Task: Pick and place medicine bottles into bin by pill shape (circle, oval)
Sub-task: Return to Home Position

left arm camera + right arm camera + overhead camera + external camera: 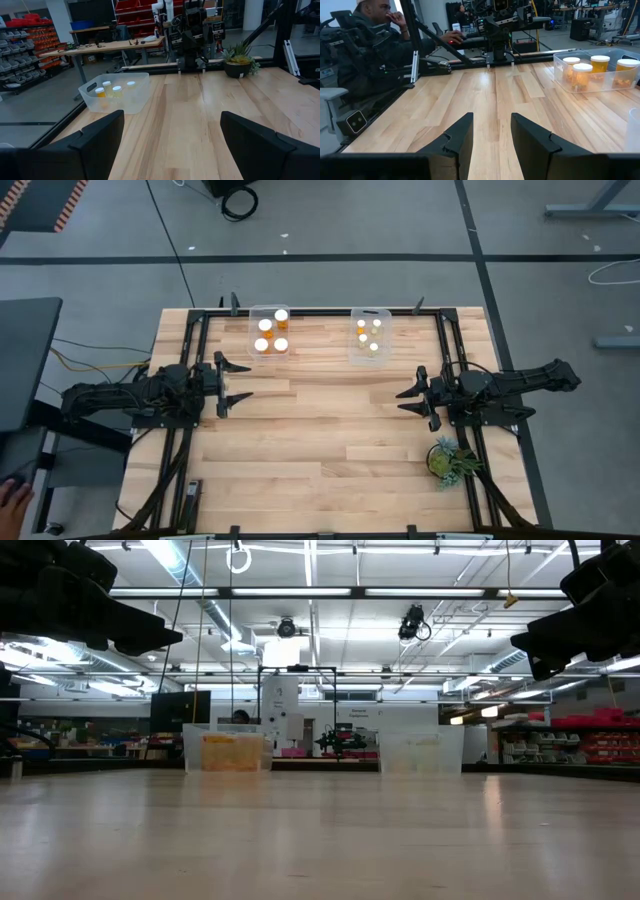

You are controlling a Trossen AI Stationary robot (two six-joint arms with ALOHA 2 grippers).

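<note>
Two clear bins stand at the table's far edge. The left bin [270, 332] holds several amber medicine bottles [592, 69] with wide white caps. The right bin [369, 335] holds several smaller bottles [114, 91]. All the bottles I see stand upright on the bins' floors. My left gripper [240, 380] hovers open and level at the table's left side, pointing right, nothing between its fingers. My right gripper [403, 400] hovers level at the right side, pointing left. Its fingers [462, 132] are drawn close together and hold nothing.
A small green potted plant [450, 460] stands near the table's right front corner, beside the right arm. Bare wood lies between the two grippers and toward the near edge. A seated person [375, 20] shows beyond the table's left side.
</note>
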